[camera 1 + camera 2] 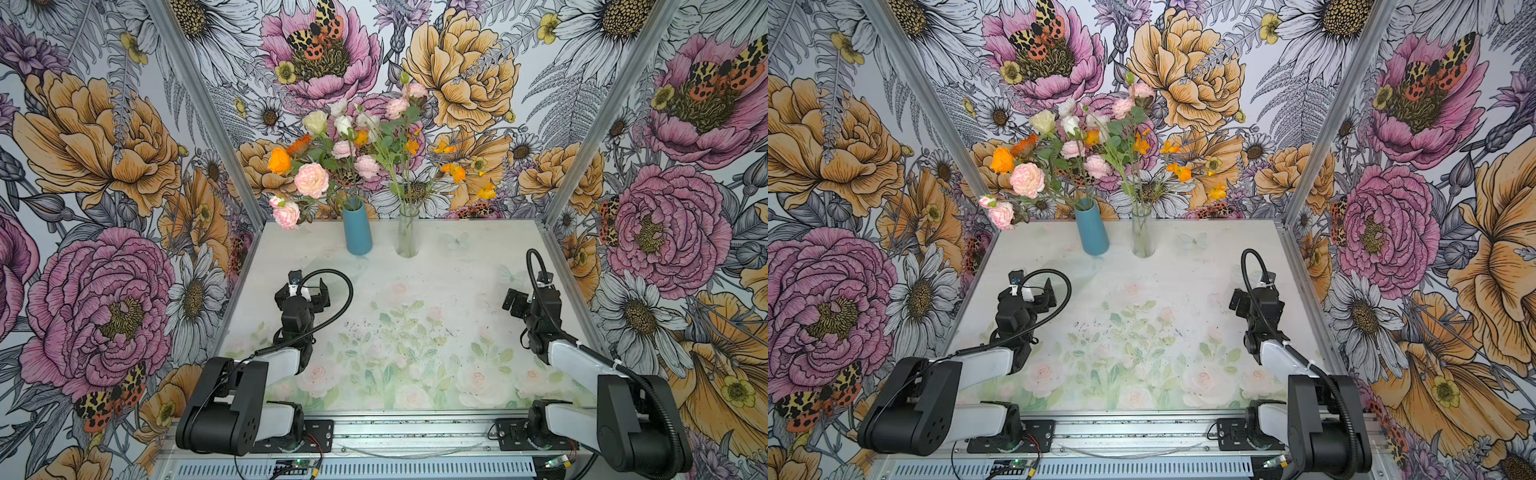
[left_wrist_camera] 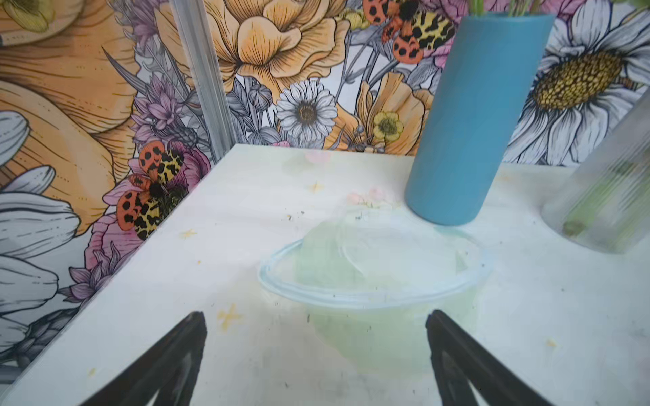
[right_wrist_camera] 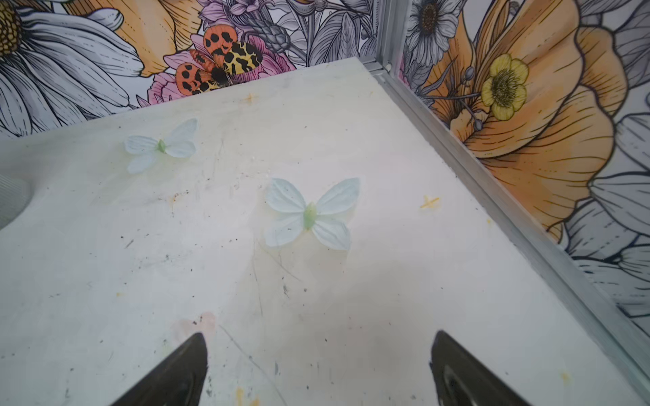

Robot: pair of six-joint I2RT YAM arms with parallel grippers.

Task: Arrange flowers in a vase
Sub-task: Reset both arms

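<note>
You're looking at both arms hovering over the worktop [image 1: 457,282], and neither one is carrying anything. The left claw [image 2: 314,316] is holding its fingers spread wide, pinching nothing, and it's sitting near the blue vase [image 1: 356,230], on the side of it facing the arm mounts. The right claw [image 3: 320,335] is spread wide too and gripping nothing. It's hanging well apart from the blue vase, out past the glass vase [image 1: 407,232].

The flowers [image 1: 311,179] are all standing in the two vases, showing in both top views. The bigger bunch is sitting in the blue vase, with pale pink, cream and orange heads fanning out above it and one pink pair drooping low beside it on the left-arm side. A thinner bunch with pink and orange heads is standing in the glass vase, which is sitting upright just beside the blue vase on the right-arm side, not touching it.

In the left wrist view a faint round rim [image 2: 351,303] is showing between the claw and the blue vase. Maybe it's a clear dish, maybe just part of the print; that shot is too washed out for me to tell. Over by the right claw, two pale butterfly shapes [image 3: 309,214] are lying flat on the worktop, farther from the blue vase than the glass vase is.
</note>
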